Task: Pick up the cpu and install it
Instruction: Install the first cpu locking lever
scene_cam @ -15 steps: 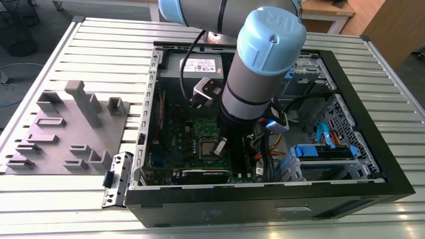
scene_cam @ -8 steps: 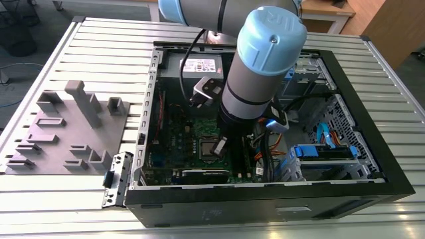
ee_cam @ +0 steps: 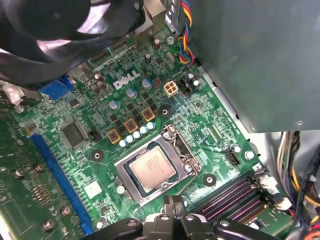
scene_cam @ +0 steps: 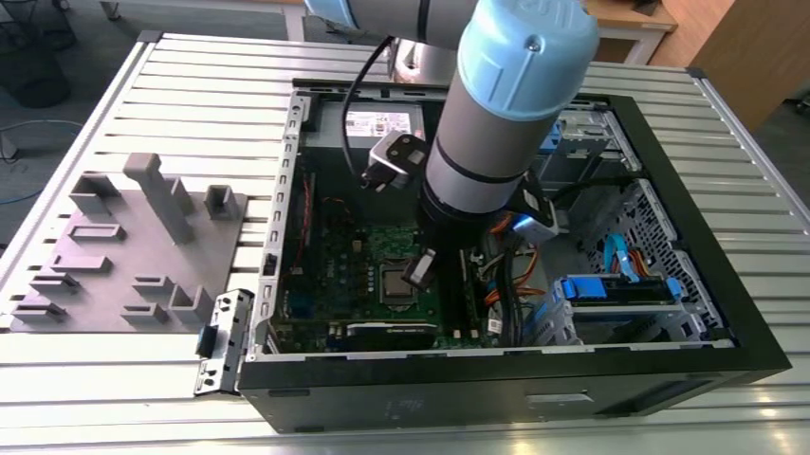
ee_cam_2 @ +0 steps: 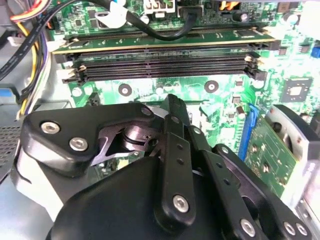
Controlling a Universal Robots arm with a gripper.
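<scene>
The cpu [ee_cam: 152,167], a small silvery square chip, lies flat inside the silver socket frame [ee_cam: 131,185] on the green motherboard [ee_cam: 100,150]. My gripper [ee_cam: 173,202] hovers just beside the socket's edge nearest the memory slots, its black fingers pressed together with nothing between them. In the second wrist view the gripper [ee_cam_2: 173,102] points down at the board, its linkage hiding the socket. In the exterior view the arm reaches into the open computer case [scene_cam: 760,355], and the gripper [scene_cam: 423,269] hangs right beside the cpu [scene_cam: 396,282].
Black memory slots [ee_cam_2: 165,67] run close to the socket. A grey power supply box [ee_cam: 260,60] and bundled cables [ee_cam: 300,180] crowd one side. A blue expansion slot [ee_cam: 60,180] lies on the other. A grey fixture tray [scene_cam: 114,246] sits outside the case at the exterior view's left.
</scene>
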